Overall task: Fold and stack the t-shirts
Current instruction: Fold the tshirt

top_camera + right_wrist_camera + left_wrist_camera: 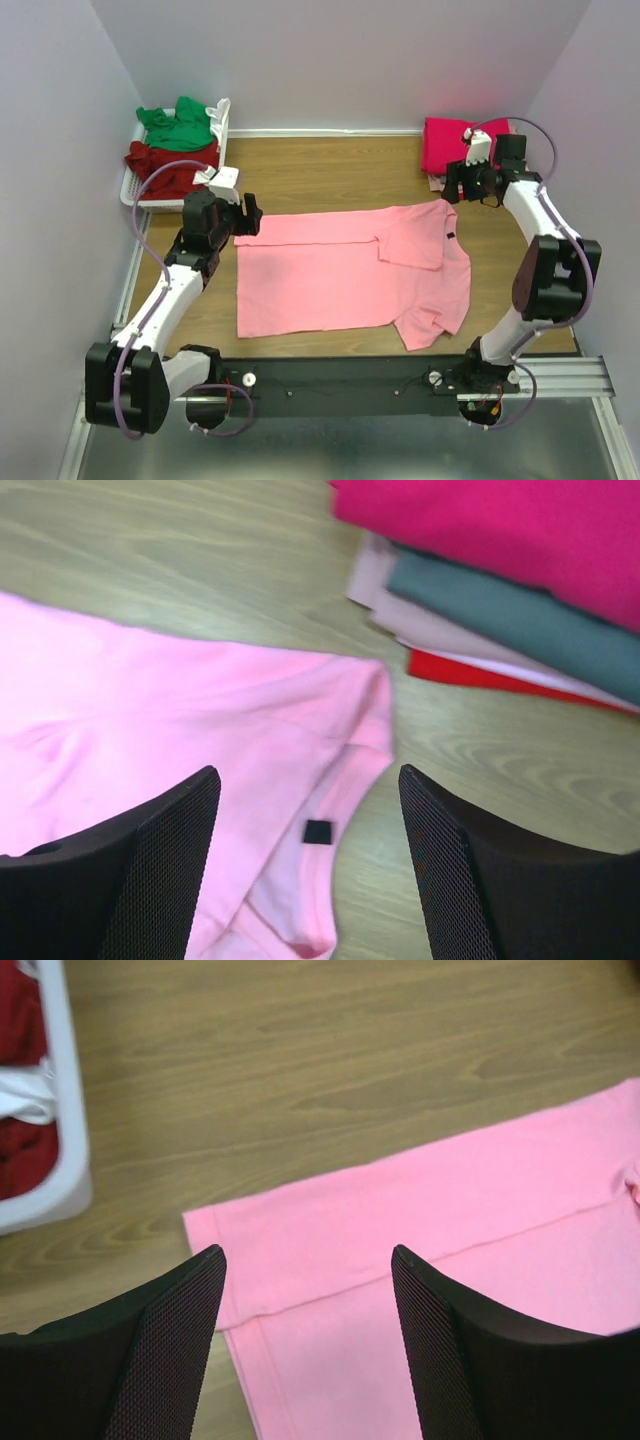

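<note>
1. My left gripper (308, 1255) has its fingers (165, 1350) spread wide with nothing between them. It hangs over the far left corner of the pink shirt (450, 1200).
2. My right gripper (308, 772) is spread and empty too. It sits above the shirt's neck end, and the dark label (318, 831) shows in the gap.
3. On the left, the shirt's corner lies flat on the table (300, 1060), with a hem seam running along its edge. Bare wood separates that corner from the basket (70, 1110), so I have room on that side.
4. On the right, the shirt's edge curls up near the stack (520, 580). Only a narrow strip of wood keeps them apart, so it is tight there.
5. From the top camera, the shirt lies spread across mid-table with one sleeve sticking out at the near right. There is open wood behind it, between basket and stack, and walls close in on both sides.
6. Only the top view shows the green shirt (180, 125) heaped on the red shirt (165, 165) in the basket. The left wrist camera catches just the red cloth, some white cloth and the basket wall.
7. Only the right wrist view shows the stack's layers: the magenta shirt (500, 525) on top, a grey shirt (520, 620) under it, then paler and red edges below.
</note>
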Controlling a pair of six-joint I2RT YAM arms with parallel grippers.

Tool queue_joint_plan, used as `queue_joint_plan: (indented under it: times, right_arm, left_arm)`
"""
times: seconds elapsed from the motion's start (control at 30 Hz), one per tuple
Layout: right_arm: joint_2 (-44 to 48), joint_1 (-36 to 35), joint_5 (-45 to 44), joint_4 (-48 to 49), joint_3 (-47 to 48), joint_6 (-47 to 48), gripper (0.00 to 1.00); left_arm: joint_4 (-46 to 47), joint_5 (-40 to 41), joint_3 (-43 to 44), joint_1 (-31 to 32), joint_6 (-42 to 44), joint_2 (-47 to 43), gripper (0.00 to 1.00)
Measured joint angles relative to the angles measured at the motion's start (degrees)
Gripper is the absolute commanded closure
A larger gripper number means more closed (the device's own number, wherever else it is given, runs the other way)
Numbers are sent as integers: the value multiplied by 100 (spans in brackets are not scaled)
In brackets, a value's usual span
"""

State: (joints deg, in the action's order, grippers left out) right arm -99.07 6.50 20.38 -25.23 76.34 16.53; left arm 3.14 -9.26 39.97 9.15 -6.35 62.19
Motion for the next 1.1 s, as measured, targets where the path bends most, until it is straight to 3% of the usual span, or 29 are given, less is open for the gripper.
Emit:
queue_joint_plan:
  times: [0.13, 0.33, 0.4, 0.47, 0.87, 1.1]
  right_arm:
    - [684, 0, 879, 74, -579, 286, 22]
    - [601, 0, 1617, 7, -999, 374, 31]
    - [531, 0, 1617, 20, -999, 356, 43]
    - [404, 0, 1604, 15, -975, 317, 48]
    - [-1558, 0, 828, 37, 415, -72, 51]
    - [-1851, -9, 557, 61, 551, -146, 48]
  left_arm:
    - [-94, -203, 136, 92, -122, 527, 34]
    - [-289, -201, 592, 485, -278, 1403, 40]
    - [-389, -151, 831, 601, -315, 1808, 41]
    - [-520, -35, 1029, 678, -356, 2170, 42]
    - [-1043, 708, 1799, 697, -481, 3407, 43]
    - [-1287, 938, 1987, 695, -470, 4019, 43]
